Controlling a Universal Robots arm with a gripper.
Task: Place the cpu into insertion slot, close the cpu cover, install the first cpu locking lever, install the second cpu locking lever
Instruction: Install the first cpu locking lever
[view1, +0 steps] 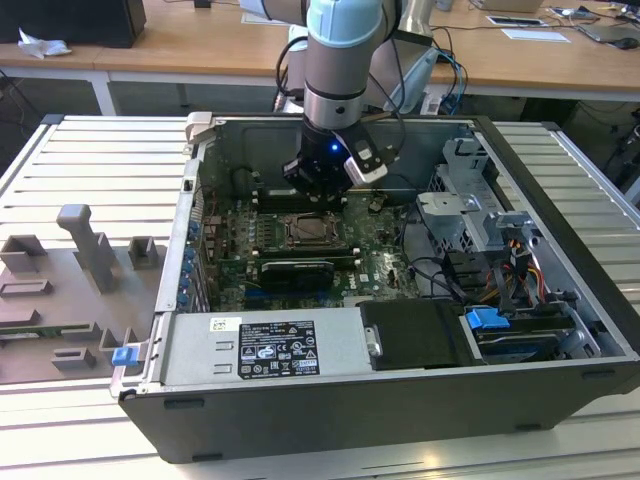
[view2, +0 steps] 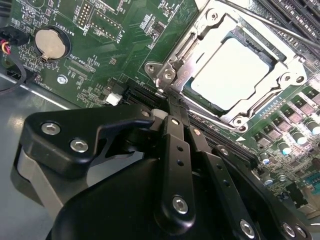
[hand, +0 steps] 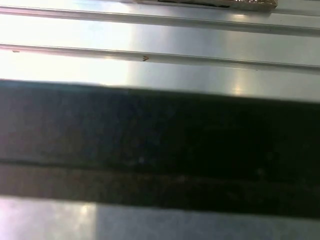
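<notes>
Upper right of the second wrist view: cpu (view2: 231, 74) seated under cpu cover (view2: 176, 65), gripper (view2: 172, 105) fingers together, empty; thin stiff frame, presumably press its edge.

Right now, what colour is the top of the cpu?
The cpu top is pale silver-beige, best seen in the second wrist view.

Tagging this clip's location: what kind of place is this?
Likely a robotics lab or workshop: an open computer case lies on a slatted metal table, with cluttered wooden desks behind.
</notes>
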